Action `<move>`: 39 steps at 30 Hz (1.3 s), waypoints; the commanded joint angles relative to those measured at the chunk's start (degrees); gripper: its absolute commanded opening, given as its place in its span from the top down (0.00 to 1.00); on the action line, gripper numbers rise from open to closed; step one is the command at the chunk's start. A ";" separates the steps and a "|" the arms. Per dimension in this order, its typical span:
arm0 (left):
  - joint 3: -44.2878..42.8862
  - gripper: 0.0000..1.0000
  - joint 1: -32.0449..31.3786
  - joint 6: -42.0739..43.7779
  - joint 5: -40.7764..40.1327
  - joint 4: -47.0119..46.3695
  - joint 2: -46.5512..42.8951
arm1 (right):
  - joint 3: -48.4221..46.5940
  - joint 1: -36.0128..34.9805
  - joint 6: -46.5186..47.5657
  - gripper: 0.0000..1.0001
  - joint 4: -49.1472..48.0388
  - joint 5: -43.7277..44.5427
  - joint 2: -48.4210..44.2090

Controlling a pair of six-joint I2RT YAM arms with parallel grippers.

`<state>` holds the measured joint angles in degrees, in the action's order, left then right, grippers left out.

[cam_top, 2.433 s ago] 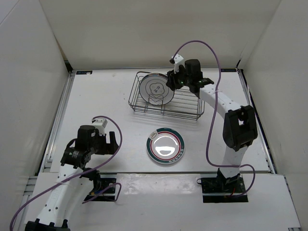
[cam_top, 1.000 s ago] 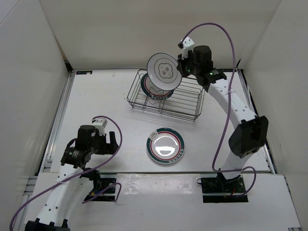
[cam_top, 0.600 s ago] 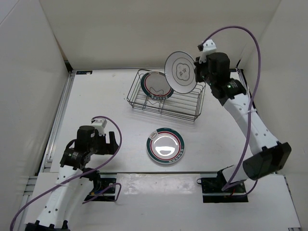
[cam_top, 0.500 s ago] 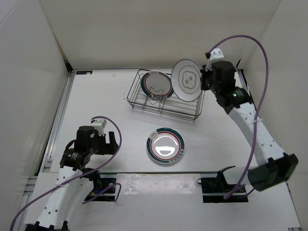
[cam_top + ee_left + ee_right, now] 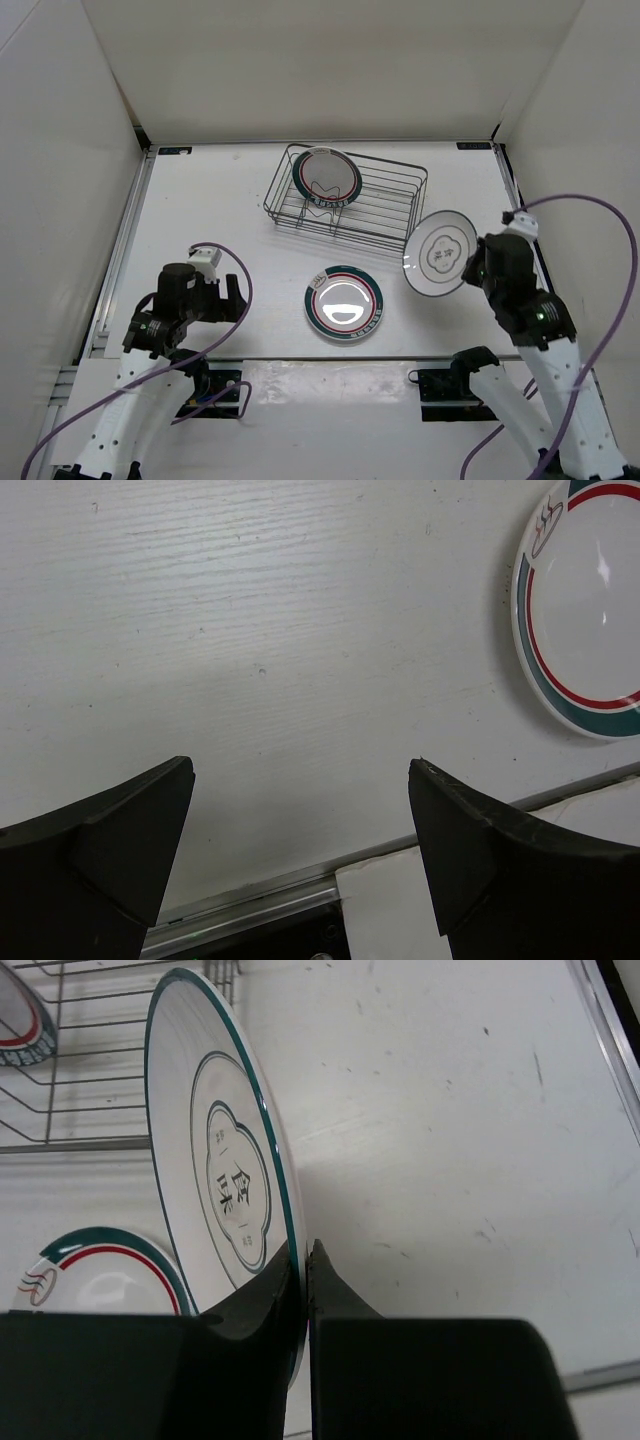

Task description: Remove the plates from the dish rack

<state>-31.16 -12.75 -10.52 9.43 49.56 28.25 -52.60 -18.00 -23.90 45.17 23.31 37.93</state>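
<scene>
My right gripper is shut on the edge of a white plate with a flower-like outline and holds it tilted above the table, just off the dish rack's near right corner. In the right wrist view this plate stands on edge, pinched at its thin teal rim by the gripper. A banded plate stands upright in the rack's left end. Another banded plate lies flat on the table in front of the rack. My left gripper is open over bare table, left of that flat plate.
White walls close in the table on three sides. A metal rail runs along the near edge below my left gripper. The wire rack and the flat plate lie to the left of the held plate.
My right arm lifted the outlined plate out of the rack, swung it right and pulled it toward the near side. The left arm stayed put.
</scene>
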 commanded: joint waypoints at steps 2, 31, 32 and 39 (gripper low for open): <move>-0.04 0.00 -0.43 -0.02 -0.03 0.01 -0.56 | 2.76 0.16 -6.68 1.00 9.66 6.65 -7.43; 0.04 0.00 -0.52 -0.02 -1.26 0.45 0.05 | 24.37 -0.02 -40.96 0.94 25.84 1.74 -20.61; 0.04 0.00 -0.43 -0.02 -1.26 0.45 0.05 | 24.82 -0.02 -42.27 0.94 25.76 1.74 -23.23; -0.04 0.00 -0.43 -0.11 -1.26 0.36 0.31 | 27.11 -0.02 -45.27 0.98 27.69 3.14 -25.45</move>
<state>-31.16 -12.99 -10.52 8.51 49.78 28.40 -30.09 -18.00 -65.69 63.99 25.17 12.97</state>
